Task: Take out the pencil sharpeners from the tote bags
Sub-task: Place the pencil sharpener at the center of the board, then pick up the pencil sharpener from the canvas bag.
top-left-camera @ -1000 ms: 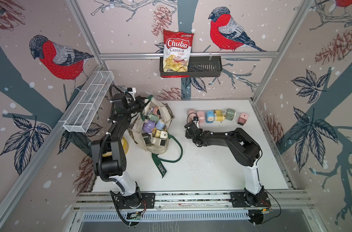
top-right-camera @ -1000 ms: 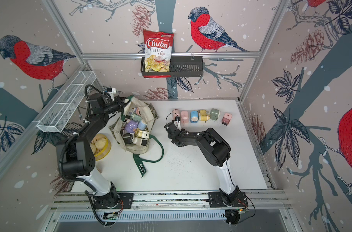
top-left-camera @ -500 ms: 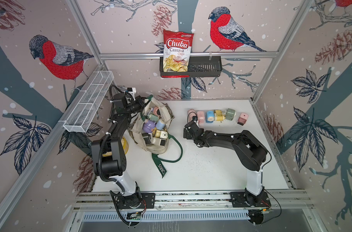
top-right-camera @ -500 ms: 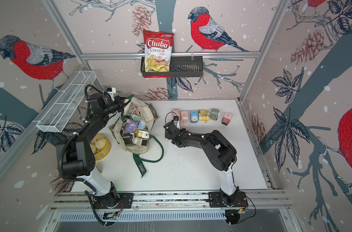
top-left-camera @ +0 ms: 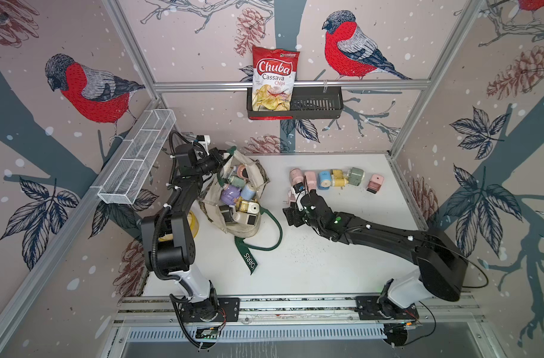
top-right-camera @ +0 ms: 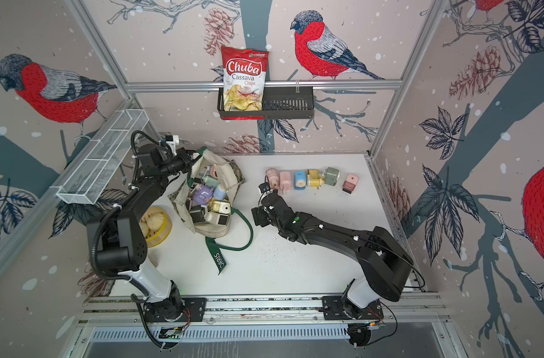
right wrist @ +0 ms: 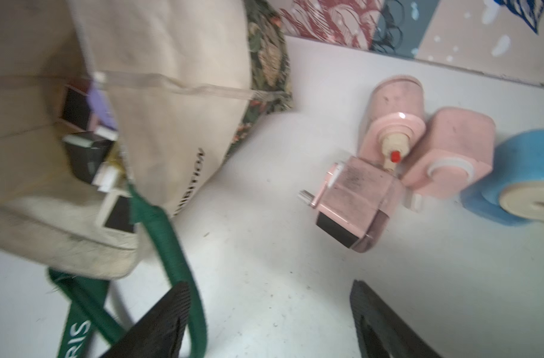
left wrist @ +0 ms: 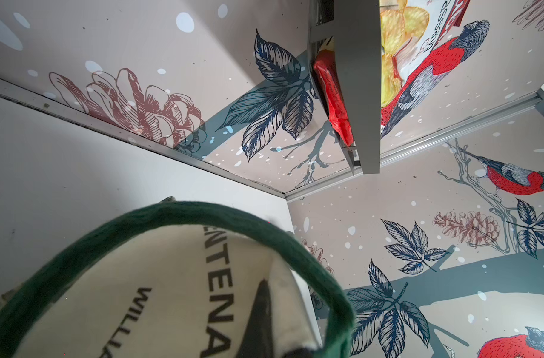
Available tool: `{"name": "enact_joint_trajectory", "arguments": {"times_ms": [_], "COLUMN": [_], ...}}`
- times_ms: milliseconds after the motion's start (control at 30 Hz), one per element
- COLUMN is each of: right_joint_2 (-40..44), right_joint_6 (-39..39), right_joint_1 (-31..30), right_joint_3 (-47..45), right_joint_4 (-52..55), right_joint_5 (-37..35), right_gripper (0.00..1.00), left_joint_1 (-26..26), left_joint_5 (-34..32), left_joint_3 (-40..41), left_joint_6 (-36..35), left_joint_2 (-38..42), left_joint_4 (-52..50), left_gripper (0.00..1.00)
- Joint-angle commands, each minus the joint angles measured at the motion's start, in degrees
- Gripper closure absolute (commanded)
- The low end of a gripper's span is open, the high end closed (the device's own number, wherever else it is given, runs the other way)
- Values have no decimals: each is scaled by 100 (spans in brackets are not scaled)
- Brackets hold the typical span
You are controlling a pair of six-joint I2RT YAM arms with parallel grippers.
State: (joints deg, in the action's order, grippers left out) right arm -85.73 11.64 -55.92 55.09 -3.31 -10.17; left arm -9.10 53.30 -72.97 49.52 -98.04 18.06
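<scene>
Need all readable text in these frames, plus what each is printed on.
"Chuba Cassava Chips": chips bag; finer print too small to read.
"ORRIS": green tote handle.
"ENTENA", "WILL": tote bag canvas, both cut off.
"IBITION": same bag's side, right wrist view, blurred and partial.

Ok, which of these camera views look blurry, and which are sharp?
Right wrist view: motion blur smears the tote bag and the blue sharpener. Left wrist view: the green handle near the lens is soft, the wall print crisp. Both top views: sharp and evenly lit.
</scene>
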Motion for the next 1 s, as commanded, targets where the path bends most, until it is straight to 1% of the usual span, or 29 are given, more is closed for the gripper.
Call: {"name": "enact_joint_trajectory", "arguments": {"times_ms": [0, 67, 167, 200, 333, 400, 567, 633, 700, 800, 967], "right_joint_2": [90, 30, -227, -364, -1022, -1517, -2727, -3127, -3402, -3667, -4091], "right_joint_6": [-670, -840, -1006, -1032, -1064, -1213, -1309, -1325, -1433, -1615, -1680], "right_joint_1": [-286, -415, -446, -459, -514, -564, -748, -745, -750, -732, -581], "right_joint_3": [90, 237, 589, 761, 1654, 2306, 3951, 4467, 4747, 4902, 5315], "right_joint_4": [-83, -55, 78, 119, 480, 897, 1830, 2151, 2290, 2353, 2750], "right_joint_5": [505, 833, 1475, 1551, 1505, 1567, 1073, 1125, 1177, 1158, 1352], "right_gripper": [20, 20, 22, 23, 24, 24, 24, 24, 25, 25, 25], "left_joint_1": [-30, -30, -30, -30, -22, -24, -22, -22, -21, -21, -30], "left_joint_5": [51, 60, 50, 49, 55, 59, 58, 60, 63, 64, 75], "left_joint_3": [-50, -48, -35, -39, -42, -46, -43, -42, -42, -41, -37], "left_joint_6": [-3, 5, 8, 5, 17, 15, 21, 23, 23, 49, 59], "left_joint_2": [22, 28, 23, 14, 2, 6, 7, 6, 13, -3, 8], "left_joint_4": [621, 628, 627, 628, 628, 632, 633, 641, 637, 664, 673], "left_gripper": [100, 100, 100, 100, 100, 100, 100, 100, 100, 100, 100]}}
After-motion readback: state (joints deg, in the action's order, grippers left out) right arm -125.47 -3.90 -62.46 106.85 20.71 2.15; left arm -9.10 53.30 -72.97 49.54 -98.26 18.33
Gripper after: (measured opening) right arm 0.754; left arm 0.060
